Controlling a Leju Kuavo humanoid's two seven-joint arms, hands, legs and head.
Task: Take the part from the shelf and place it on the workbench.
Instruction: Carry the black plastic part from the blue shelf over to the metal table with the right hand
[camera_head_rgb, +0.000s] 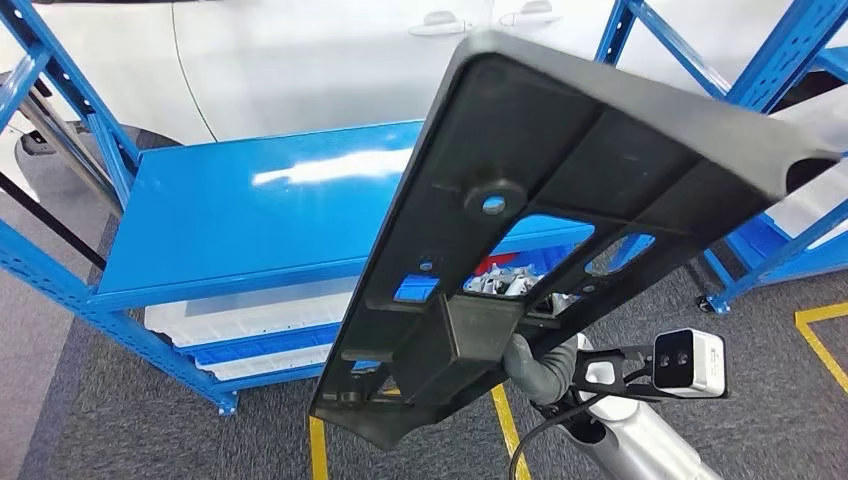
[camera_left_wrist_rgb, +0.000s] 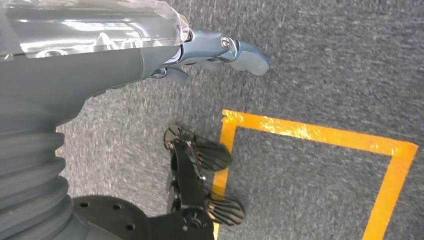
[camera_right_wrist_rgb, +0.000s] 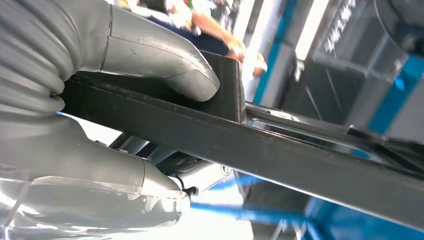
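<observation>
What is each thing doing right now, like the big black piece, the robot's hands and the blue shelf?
Black part: lifted off the shelf, tilted, held near its lower end.
Right hand: grips the part, thumb pressed on its edge.
Left hand: hangs over the grey floor, holding nothing, fingers apart.
Blue shelf: top board bare and shiny.
</observation>
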